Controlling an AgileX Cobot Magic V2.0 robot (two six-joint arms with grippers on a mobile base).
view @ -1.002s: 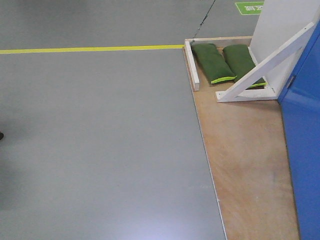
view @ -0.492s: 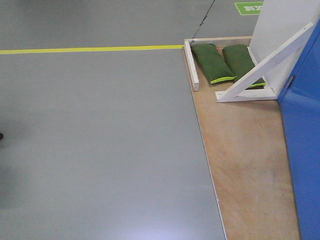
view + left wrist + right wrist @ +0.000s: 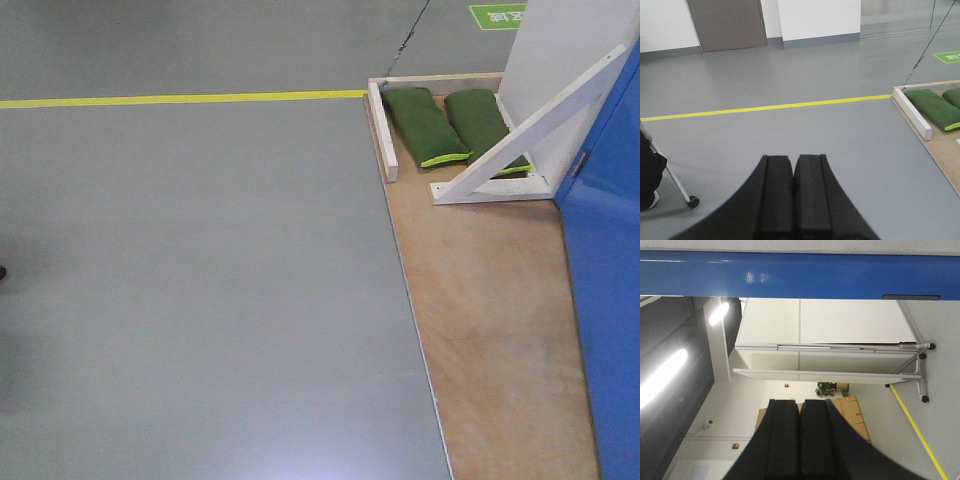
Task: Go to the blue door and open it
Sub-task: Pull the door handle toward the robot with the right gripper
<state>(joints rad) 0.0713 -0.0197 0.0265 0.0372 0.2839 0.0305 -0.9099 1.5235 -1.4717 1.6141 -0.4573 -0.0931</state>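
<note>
The blue door (image 3: 612, 300) fills the right edge of the front view, standing on a plywood base (image 3: 490, 300); its handle is out of view. In the right wrist view the blue door (image 3: 790, 276) shows as a glossy blue band across the top, turned sideways, with a dark slot at its right end. My left gripper (image 3: 794, 161) is shut and empty, pointing over the grey floor. My right gripper (image 3: 800, 404) is shut and empty, some way from the door.
A white wall panel (image 3: 570, 60) with a diagonal white brace (image 3: 520, 135) stands on the plywood base beside the door. Two green sandbags (image 3: 425, 125) lie behind a white batten (image 3: 384, 135). A yellow floor line (image 3: 180, 99) crosses the grey floor. A wheeled stand leg (image 3: 680, 187) is at left.
The view has barely changed; the door and base sit in the same place in the frame. Both grippers show no earlier frames.
</note>
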